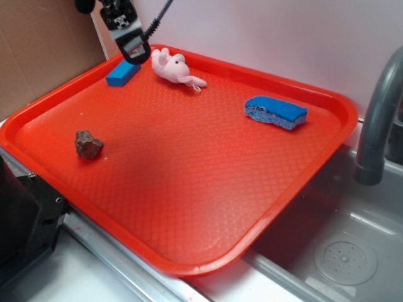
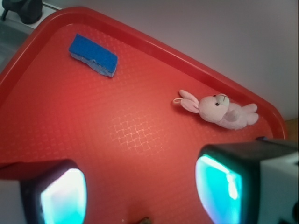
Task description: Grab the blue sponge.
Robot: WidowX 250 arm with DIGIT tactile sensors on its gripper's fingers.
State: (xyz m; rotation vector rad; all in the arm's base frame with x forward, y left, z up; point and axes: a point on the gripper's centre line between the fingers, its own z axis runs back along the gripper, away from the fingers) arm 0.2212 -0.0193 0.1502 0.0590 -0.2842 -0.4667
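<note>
Legible text, labels, brands, numbers, signs: none showing in either view. Nothing readable is appearing on any surface in the exterior view or the wrist view.

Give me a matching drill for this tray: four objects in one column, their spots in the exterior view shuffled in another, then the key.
Objects:
1. blue sponge
2. pink bunny
3. brown rock
4. blue block

Places:
A. left part of tray, alone
B. right side, near the faucet
C. back left corner, under the gripper
D. back edge, just right of the gripper

Pairs: 1-B, 2-D, 3-A, 4-C
</note>
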